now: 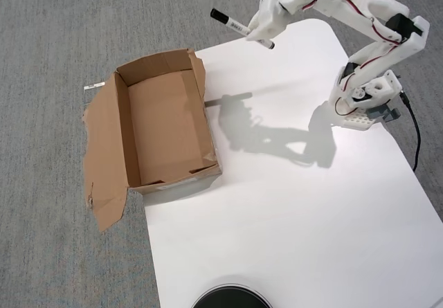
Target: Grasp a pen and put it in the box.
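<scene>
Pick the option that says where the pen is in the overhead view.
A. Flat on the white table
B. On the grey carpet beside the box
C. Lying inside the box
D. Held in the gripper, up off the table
D: the gripper is shut on the pen, whose shadow falls on the white table well apart from it, and the box holds nothing.

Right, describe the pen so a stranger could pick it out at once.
Start at the white arm at the top right of the overhead view and follow it to its claw. The pen is held there in the air: a slim white marker with a black cap, unlike the flat label strip left of the box.
</scene>
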